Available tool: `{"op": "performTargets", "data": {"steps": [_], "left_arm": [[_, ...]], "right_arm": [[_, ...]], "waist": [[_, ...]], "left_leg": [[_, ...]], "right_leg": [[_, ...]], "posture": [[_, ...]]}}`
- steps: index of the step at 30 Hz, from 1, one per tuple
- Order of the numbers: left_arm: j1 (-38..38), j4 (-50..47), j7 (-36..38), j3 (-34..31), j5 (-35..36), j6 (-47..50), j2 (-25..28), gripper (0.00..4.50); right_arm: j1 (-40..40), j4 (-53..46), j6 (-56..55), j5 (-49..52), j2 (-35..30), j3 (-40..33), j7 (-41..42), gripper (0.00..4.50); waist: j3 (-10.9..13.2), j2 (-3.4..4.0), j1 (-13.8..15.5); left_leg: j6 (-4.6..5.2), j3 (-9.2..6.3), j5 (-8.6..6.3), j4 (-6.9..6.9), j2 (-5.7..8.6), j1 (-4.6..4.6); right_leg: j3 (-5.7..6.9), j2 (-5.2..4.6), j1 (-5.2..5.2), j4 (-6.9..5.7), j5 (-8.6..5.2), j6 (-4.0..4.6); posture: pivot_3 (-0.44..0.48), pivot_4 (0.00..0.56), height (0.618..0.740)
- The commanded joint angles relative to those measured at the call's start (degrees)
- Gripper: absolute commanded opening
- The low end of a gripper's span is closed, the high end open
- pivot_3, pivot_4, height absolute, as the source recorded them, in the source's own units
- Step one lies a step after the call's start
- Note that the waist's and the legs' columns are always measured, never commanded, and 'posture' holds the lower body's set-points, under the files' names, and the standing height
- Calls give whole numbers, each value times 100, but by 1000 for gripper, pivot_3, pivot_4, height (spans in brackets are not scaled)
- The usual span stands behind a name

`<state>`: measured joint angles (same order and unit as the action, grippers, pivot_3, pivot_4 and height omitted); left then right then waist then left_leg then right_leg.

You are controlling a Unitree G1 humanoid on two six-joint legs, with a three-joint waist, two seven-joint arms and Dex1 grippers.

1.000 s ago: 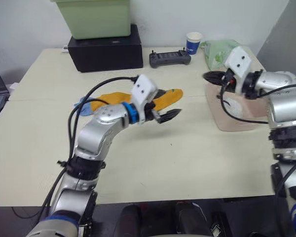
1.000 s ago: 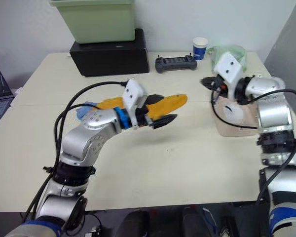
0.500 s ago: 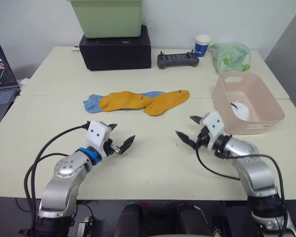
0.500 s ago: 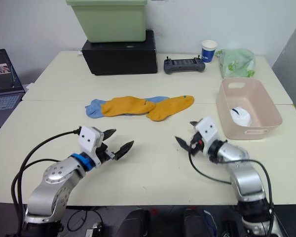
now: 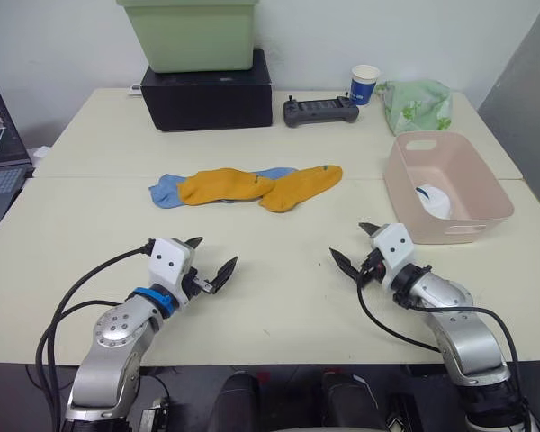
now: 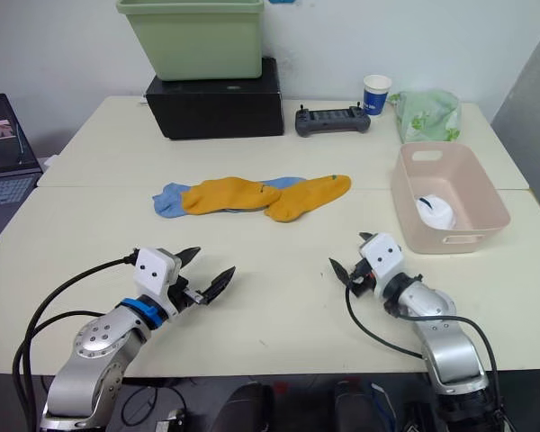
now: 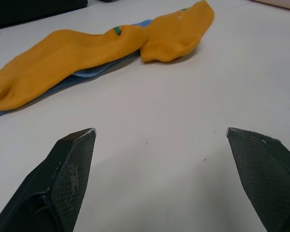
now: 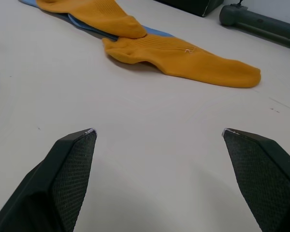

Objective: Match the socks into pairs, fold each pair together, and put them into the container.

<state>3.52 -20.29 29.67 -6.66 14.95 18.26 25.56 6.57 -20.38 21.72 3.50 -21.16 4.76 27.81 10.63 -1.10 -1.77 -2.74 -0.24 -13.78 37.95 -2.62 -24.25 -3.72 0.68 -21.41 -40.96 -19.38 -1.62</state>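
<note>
Both arms now back low at table's near edge, left gripper (image 5: 211, 266) & right gripper (image 5: 353, 253) spread wide, empty; white pair (image 5: 435, 201) sits in pink basket (image 5: 407, 205), orange socks (image 5: 252, 185) & blue socks (image 5: 163, 191) remain mid-table, next up.

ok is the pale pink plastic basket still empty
No, a folded white sock bundle already lies inside the pale pink plastic basket, towards its left side.

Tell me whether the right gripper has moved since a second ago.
Yes. The right gripper was up over the pink basket; now it sits low over the table's near edge, short of the basket, fingers open and empty.
</note>
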Motion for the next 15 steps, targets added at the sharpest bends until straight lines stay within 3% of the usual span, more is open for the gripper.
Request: {"op": "performTargets", "data": {"steps": [1,11,15], "left_arm": [[-28,-71,28,-74,-10,-120,81,4500],[-151,-48,160,226,-93,-46,107,4500],[-923,301,302,896,-443,-71,66,4500]], "right_arm": [[126,-183,-120,21,19,-34,-72,4475],[241,-179,-74,23,-83,-71,-48,4475],[398,-237,107,394,-131,-185,216,4475]], "waist": [[0,0,-1],[0,0,-2],[0,0,33]], "left_leg": [[0,0,0,0,0,0],[0,2,0,-1,-1,2],[0,1,0,0,3,2]], "right_leg": [[-1,0,0,0,0,0],[-2,1,0,0,0,0],[0,1,3,0,0,0]], "posture": [[0,150,740],[0,150,740],[0,150,740]]}}
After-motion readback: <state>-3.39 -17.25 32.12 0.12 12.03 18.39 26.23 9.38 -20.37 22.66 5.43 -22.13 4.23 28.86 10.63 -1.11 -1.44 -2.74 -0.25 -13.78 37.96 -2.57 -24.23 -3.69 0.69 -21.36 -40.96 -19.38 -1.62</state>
